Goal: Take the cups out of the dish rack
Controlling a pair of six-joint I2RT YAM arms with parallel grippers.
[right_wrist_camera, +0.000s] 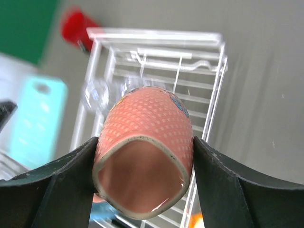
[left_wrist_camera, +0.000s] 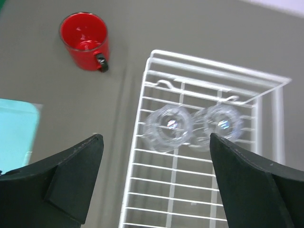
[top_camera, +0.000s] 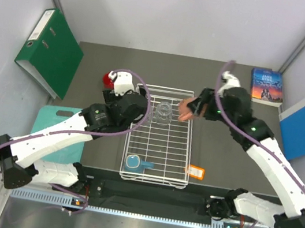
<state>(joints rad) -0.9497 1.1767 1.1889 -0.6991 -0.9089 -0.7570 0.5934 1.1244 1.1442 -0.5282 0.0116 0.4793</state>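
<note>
Over the far right rim of the dish rack [top_camera: 158, 150], the right hand [right_wrist_camera: 145, 142] is pinching the salmon-pink mug [right_wrist_camera: 149, 118] across its body, one finger pressing on each side. The mug is lying tipped in the grip, its long axis running along the fingers and its closed base facing back toward the wrist camera. It is hanging above the rack's edge, not resting on the wire. From here the bare surface [top_camera: 221, 160] to the right of the rack looks like the closest place to set it down, and it would need turning upright first.

At the rack's far left corner, the left hand [left_wrist_camera: 155, 156] is hovering with its fingers spread wide and nothing between them. The two glass tumblers [left_wrist_camera: 168, 127] are standing side by side in the far end of the rack, just ahead of and below that hand. They are showing end-on in the wrist view, so their axes are running straight up. I cannot tell whether their mouths are facing up or down. The one closer to the rack's left wall is sitting almost centred between the spread fingers, so the left arm looks far better placed for it than the right, and a straight descent would probably do.

The red mug [left_wrist_camera: 85, 40] is standing on the surface just beyond the rack's far left corner. The light-blue mug [top_camera: 133, 161] is sitting in the rack's near left corner.
</note>
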